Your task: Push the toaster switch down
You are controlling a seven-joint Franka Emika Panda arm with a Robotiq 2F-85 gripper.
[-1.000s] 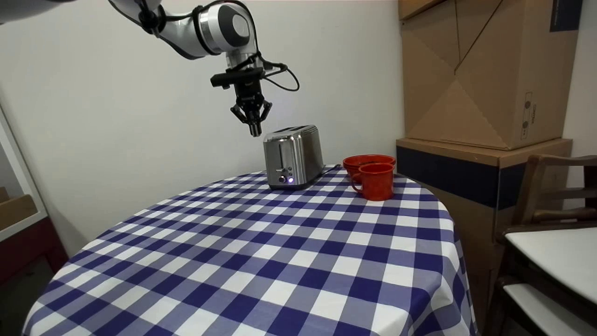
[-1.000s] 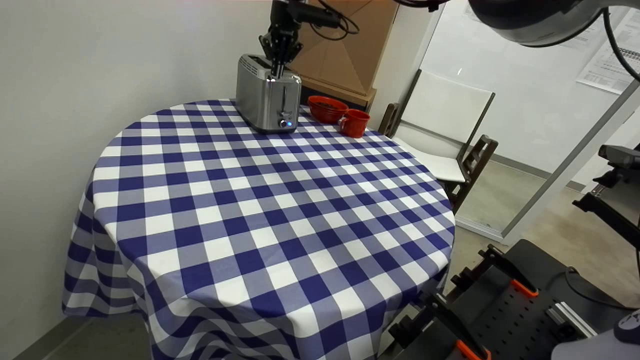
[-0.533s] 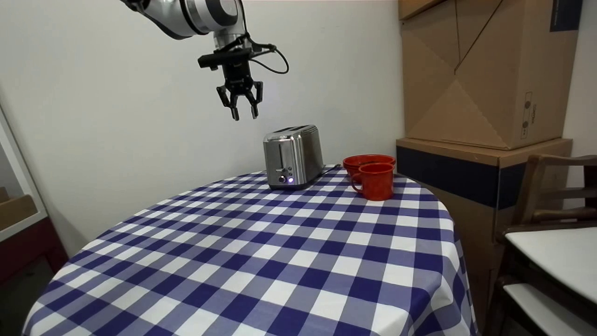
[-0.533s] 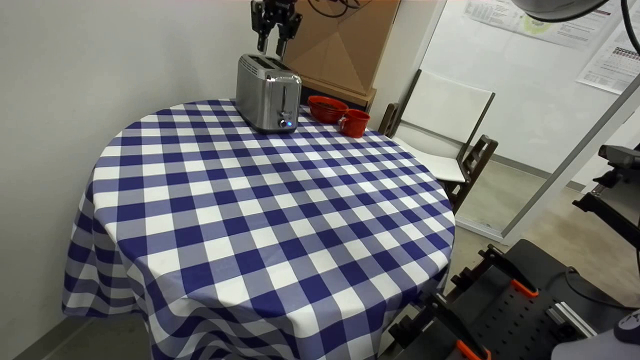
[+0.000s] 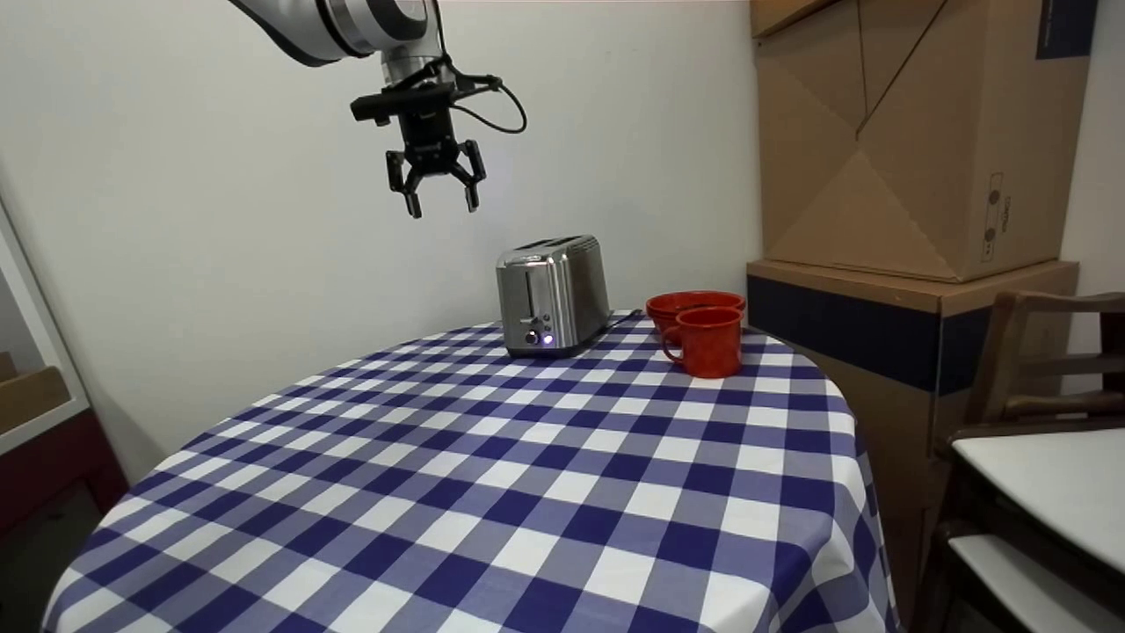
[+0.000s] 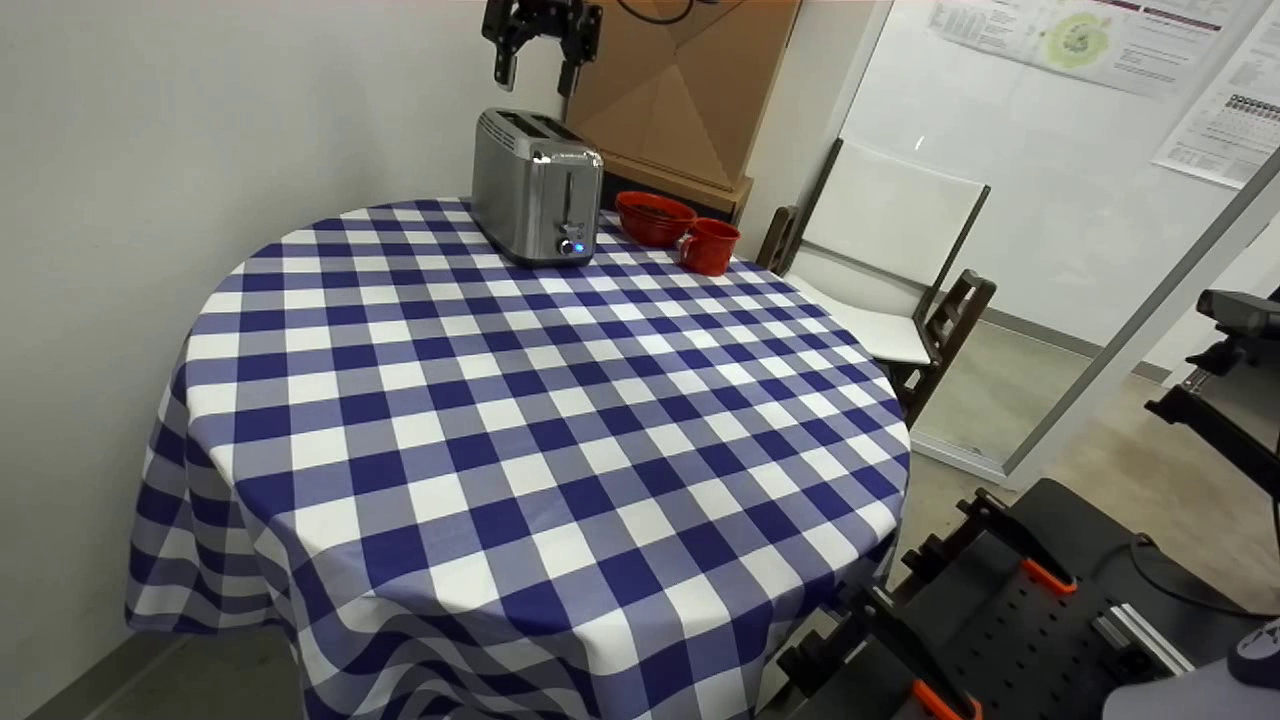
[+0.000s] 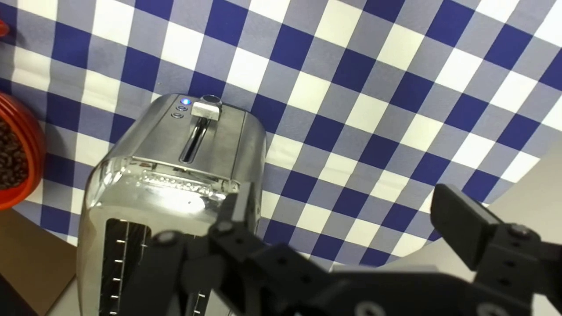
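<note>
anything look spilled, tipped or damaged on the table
Nothing stands out. The toaster and red mug stand upright, the brown beans sit inside the red bowl, and no spill or damage shows. The toaster's lever is down, as the task wants.

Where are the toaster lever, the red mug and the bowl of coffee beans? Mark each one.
Toaster lever [image 7: 205, 110]: in the wrist view, on its metal grip.
Red mug [image 5: 710, 345]: in an exterior view, on its body.
Bowl of coffee beans [image 7: 37, 151]: in the wrist view, on its red wall.
</note>
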